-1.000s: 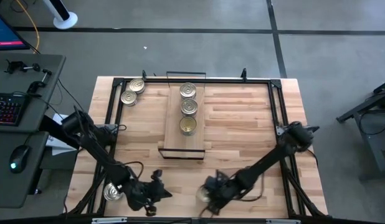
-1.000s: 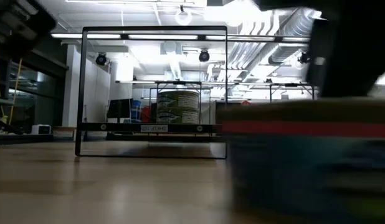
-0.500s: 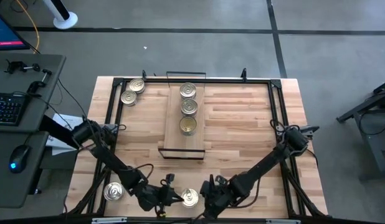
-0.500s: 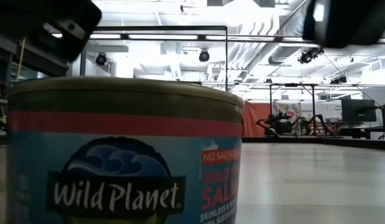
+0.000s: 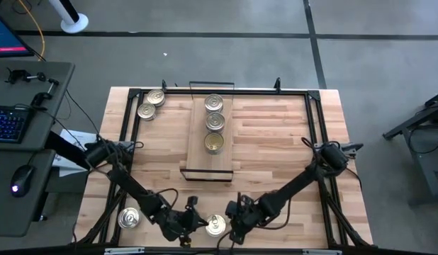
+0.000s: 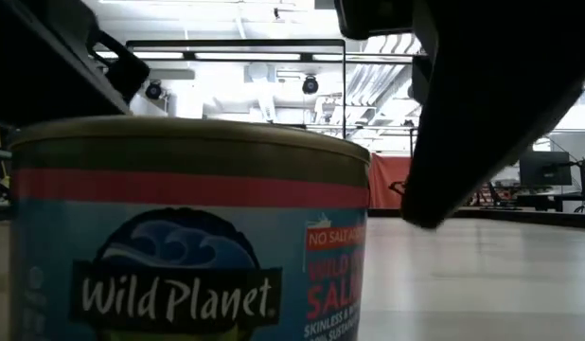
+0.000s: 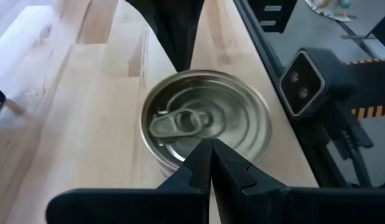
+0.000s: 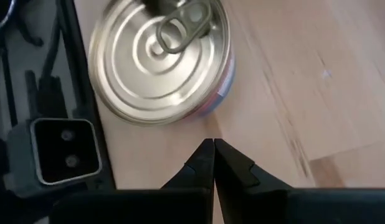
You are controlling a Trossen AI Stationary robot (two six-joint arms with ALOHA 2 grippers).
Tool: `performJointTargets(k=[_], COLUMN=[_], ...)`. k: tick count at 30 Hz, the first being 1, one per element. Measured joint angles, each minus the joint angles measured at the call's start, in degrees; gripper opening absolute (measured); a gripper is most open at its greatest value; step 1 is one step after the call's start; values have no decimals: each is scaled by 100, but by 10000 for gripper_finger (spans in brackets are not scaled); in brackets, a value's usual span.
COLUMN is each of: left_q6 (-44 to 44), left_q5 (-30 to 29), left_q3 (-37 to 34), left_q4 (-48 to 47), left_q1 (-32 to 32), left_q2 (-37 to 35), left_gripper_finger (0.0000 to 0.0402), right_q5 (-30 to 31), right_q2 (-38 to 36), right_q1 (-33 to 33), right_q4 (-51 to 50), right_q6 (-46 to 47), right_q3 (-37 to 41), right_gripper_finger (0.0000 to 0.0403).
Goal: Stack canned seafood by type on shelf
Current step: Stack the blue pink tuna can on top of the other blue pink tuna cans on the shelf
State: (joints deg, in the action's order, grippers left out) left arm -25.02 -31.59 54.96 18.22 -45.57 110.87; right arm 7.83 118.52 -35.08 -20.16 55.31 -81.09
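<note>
A round tin with a silver pull-tab lid and a blue "Wild Planet" label stands upright on the tabletop at the near edge. My left gripper is shut on the tin's left, its tips over the lid's rim. My right gripper is shut on the tin's right, its tips beside the tin's wall with bare wood showing between. The shelf lies mid-table with three tin tops in a row. My left gripper comes slanting down from the table's left, and its shut tips show over the lid's rim on that side. Whether they touch the lid I cannot tell. The tin stands flat on the table.
A loose tin stands at the near left, two more at the far left corner. A small grey camera box sits at the near edge right by the tin. A black frame runs round the tabletop.
The tin has slid along the near edge toward the table's left, having been under my right gripper a second ago. My left gripper has come down and toward the right up to the tin. My right gripper drew off and has come back beside the tin.
</note>
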Motion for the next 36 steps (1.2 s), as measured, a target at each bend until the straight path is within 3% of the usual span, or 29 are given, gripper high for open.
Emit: performJointTargets(k=[9, 19, 36], left_q6=[-39, -41, 187], left_q5=[242, 250, 278], left_q3=[6, 13, -7], left_q4=[-193, -389, -730], left_q1=[11, 88, 478], left_q2=[-9, -22, -159], left_gripper_finger=[0, 0, 0], right_q5=[-85, -92, 67], right_q2=[-2, 108, 103], right_q1=[139, 172, 248], right_q4=[482, 705, 83], right_q6=[-1268, -1147, -1829], right_q3=[42, 43, -1091], right_gripper_finger=[0, 0, 0])
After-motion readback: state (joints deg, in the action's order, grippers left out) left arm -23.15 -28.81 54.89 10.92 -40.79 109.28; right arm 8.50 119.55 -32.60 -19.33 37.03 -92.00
